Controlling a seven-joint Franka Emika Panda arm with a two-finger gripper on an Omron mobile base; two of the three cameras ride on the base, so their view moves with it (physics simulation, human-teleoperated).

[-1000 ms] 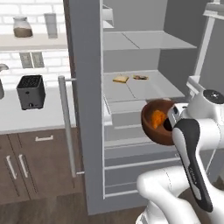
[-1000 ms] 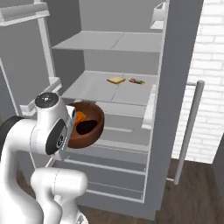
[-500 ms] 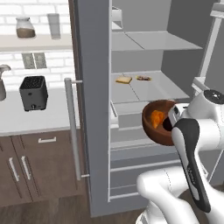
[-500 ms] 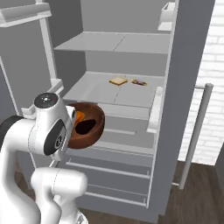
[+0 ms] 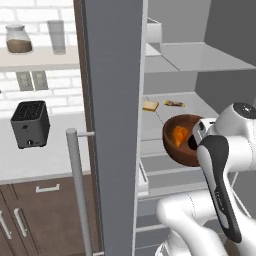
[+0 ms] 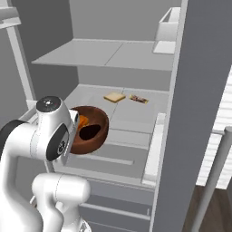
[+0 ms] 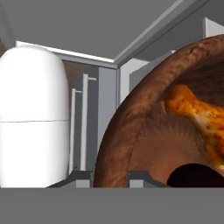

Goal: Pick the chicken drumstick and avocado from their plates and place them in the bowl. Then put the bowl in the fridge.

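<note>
The fridge (image 5: 115, 100) stands open in front of the robot, its door swung toward the camera in the left base view and its pale shelves (image 6: 118, 54) bare apart from a slice of toast (image 6: 114, 97) and a small snack (image 6: 138, 99) lying on the middle shelf, with a white door bin higher up. The first half of the task looks finished: the bowl (image 6: 90, 129) is loaded and lifted, held in the air in front of the shelves, not yet resting on any of them. What is left, as I judge it, is to carry the bowl in over a shelf, set it down and let go. The gripper (image 7: 111, 177) is closed on the bowl's rim, one finger tip on the outside wall and one on the inside, so the bowl hangs off the hand, open side up. Inside it the chicken drumstick (image 7: 199, 116) lies against the inner wall, its orange flesh also showing in both base views, and the avocado (image 7: 194, 176) sits as a dark rounded shape low in the bowl, just beside the inner finger tip.
</note>
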